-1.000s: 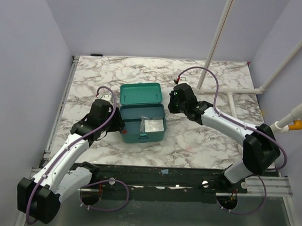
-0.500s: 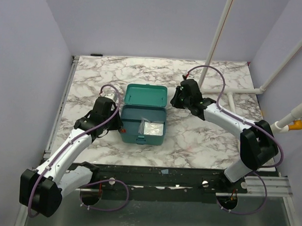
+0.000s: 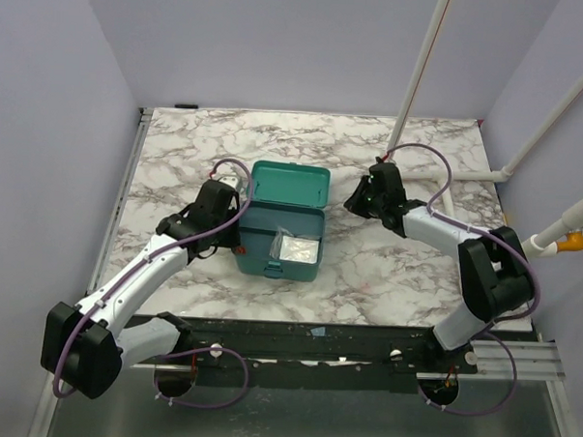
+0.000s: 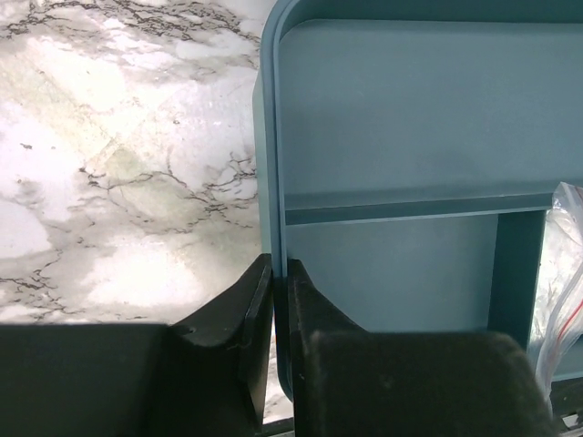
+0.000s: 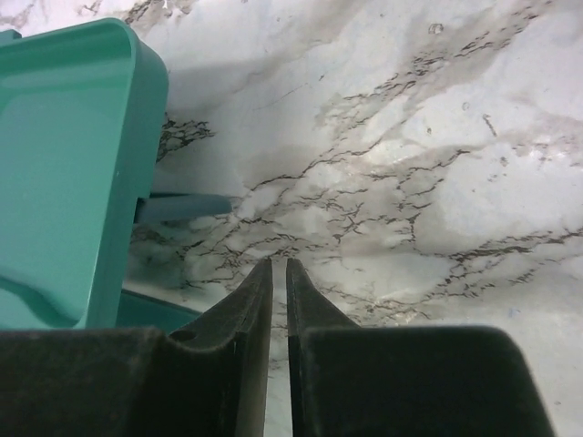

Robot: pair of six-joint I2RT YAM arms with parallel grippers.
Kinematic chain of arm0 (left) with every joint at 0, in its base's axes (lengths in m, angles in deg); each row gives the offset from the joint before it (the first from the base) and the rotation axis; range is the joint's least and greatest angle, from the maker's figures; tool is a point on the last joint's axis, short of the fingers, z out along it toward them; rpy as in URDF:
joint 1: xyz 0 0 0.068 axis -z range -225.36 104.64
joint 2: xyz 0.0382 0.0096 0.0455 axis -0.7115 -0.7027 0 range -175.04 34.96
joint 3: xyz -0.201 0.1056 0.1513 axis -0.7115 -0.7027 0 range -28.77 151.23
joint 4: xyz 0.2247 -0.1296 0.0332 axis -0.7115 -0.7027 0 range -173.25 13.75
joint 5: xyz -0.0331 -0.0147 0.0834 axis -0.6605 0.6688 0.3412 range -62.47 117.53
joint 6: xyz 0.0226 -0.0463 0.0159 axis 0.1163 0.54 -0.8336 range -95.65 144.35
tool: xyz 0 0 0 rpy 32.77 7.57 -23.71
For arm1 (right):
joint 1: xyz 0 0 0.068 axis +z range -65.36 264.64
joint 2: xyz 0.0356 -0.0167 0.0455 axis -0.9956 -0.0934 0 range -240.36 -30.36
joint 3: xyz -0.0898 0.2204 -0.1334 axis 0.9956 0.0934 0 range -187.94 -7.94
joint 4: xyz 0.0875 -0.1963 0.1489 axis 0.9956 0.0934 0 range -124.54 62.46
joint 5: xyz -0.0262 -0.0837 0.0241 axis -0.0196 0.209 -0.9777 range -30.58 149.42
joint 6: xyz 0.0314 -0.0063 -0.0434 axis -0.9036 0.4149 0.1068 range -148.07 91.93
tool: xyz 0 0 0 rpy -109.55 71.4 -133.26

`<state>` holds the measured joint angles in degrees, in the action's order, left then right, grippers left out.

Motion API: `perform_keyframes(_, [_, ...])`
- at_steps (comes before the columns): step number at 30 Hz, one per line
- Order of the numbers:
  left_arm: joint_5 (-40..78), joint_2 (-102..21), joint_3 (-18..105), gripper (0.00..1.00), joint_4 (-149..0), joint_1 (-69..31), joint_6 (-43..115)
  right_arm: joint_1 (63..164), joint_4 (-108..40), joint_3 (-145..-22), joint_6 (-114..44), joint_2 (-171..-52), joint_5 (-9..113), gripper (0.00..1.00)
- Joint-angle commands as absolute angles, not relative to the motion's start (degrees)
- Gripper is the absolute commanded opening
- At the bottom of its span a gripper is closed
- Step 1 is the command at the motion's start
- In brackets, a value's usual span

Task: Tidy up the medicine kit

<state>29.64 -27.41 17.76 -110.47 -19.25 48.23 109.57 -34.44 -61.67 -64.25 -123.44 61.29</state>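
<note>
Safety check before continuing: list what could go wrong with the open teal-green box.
1. The left gripper pinches only the side wall of the teal-green rectangular plastic medicine kit; a pull may tip it and spill the clear plastic bag.
2. The right gripper, shut, sits near the raised lid; a nudge could drop it onto the left gripper.

Top external: high, rear, looking down. Wrist views: close, along own fingers; all three share medicine kit.
</note>
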Motion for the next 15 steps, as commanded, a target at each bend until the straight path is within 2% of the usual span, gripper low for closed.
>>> perform_keyframes(1, [28.7,-29.3,19.0,0.0,-111.7,-17.1,46.2,108.4,-42.7,-59.2,-66.4,-125.9,56.9,0.08])
perform_keyframes(2, [28.5,-29.4,19.1,0.0,-111.6,-16.8,45.9,108.2,-43.8,-58.8,-66.6,-126.6,56.8,0.02])
perform_keyframes(3, [28.2,-29.5,18.9,0.0,-111.5,-16.5,45.6,107.9,-44.3,-58.7,-66.8,-127.3,56.5,0.01])
perform_keyframes(15, [25.9,-29.5,17.9,0.0,-111.0,-14.1,43.9,105.8,-59.8,-56.6,-69.0,-133.5,52.6,0.01])
